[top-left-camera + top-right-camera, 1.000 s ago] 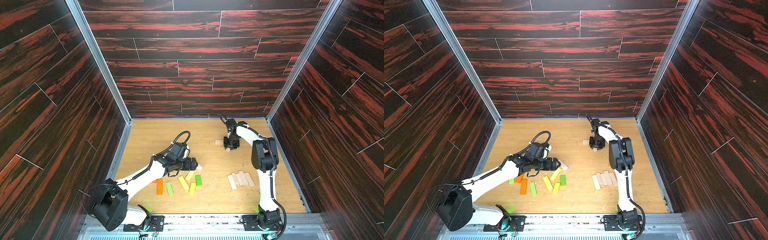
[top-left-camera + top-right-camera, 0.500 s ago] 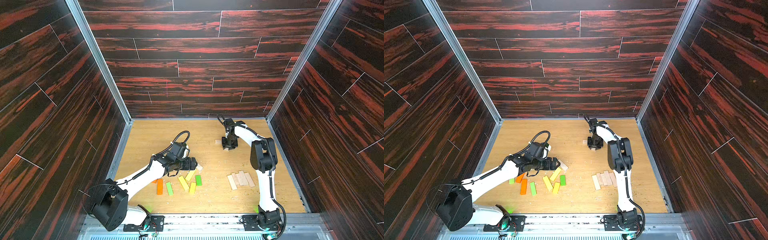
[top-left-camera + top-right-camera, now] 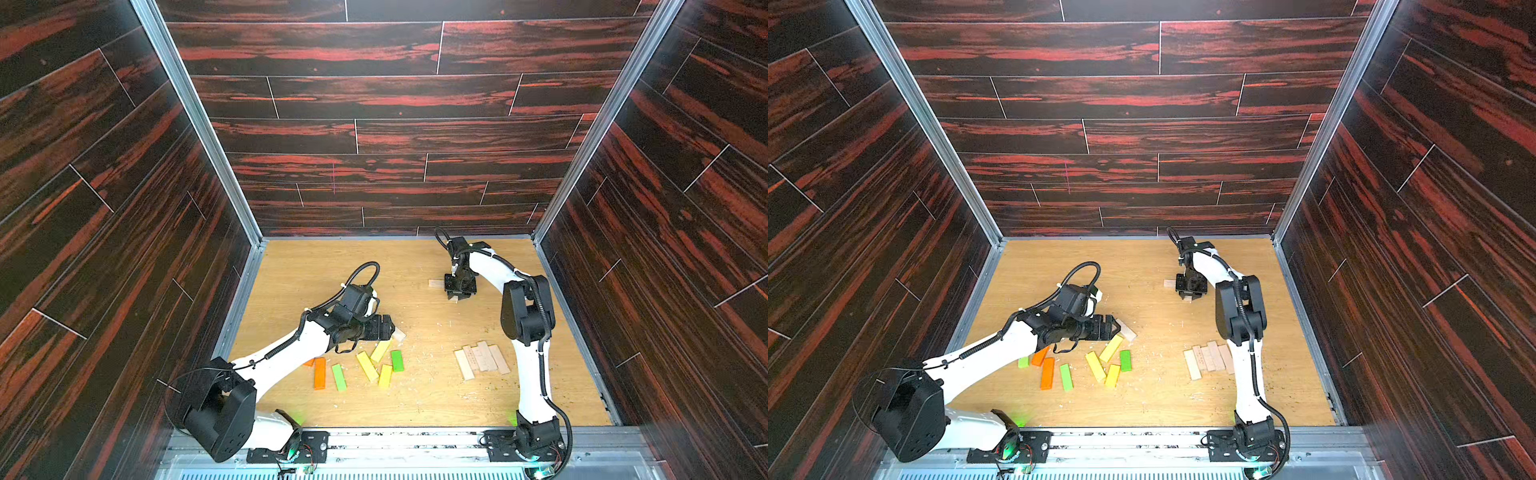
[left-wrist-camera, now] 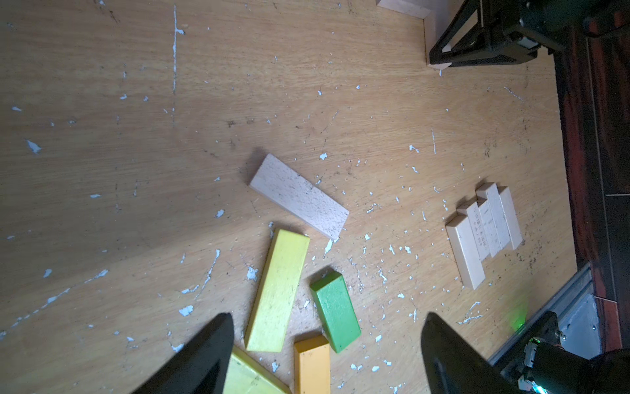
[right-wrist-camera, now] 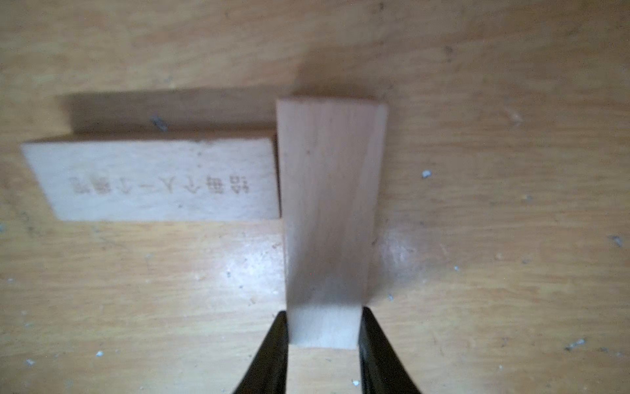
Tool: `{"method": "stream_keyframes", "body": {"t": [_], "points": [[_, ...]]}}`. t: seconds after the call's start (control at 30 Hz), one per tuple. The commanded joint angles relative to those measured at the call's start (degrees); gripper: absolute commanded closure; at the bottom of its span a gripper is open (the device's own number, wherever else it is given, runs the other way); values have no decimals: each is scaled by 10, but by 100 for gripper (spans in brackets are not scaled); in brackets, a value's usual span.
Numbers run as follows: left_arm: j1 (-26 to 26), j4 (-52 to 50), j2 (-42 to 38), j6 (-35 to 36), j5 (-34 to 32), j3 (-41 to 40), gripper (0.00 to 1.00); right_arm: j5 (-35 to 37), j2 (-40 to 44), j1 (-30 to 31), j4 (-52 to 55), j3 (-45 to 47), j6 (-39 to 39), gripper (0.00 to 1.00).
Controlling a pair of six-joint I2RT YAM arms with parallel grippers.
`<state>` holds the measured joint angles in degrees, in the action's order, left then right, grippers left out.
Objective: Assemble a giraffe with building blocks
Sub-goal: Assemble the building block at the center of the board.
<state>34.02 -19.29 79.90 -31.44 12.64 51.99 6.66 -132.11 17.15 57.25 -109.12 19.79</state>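
Note:
My right gripper (image 5: 324, 314) is shut on the near end of a pale wooden block (image 5: 329, 204). That block's far end sits beside the end of a second pale block (image 5: 160, 180) with printing, which lies flat on the floor. In both top views this gripper (image 3: 457, 296) (image 3: 1191, 296) points down at the back right. My left gripper (image 4: 327, 317) (image 3: 390, 328) is open and holds nothing. It hovers over a yellow block (image 4: 278, 290), a green block (image 4: 335, 310) and an orange-yellow one (image 4: 312, 365), with a speckled pale block (image 4: 300, 196) just beyond.
Several pale blocks (image 3: 480, 359) (image 4: 484, 232) lie in a row beside the right arm. Orange (image 3: 319, 372), green (image 3: 338, 377) and yellow (image 3: 367, 365) blocks are scattered at front centre. Dark wood-pattern walls close in the floor (image 3: 332, 270) on three sides.
The right gripper's jaws have closed in on the pale block, and the gripper has shifted slightly. The left arm has stayed still.

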Motion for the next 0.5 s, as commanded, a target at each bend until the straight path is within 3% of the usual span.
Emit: {"method": "stream_keyframes", "body": {"t": [0.0,0.47], "points": [[-4,-8,-7,7,0,9,11,6,-26,3,21,9,-5,68],[-3,-10,-11,8,-1,8,11,10,-13,7,15,35,1,68]]}}
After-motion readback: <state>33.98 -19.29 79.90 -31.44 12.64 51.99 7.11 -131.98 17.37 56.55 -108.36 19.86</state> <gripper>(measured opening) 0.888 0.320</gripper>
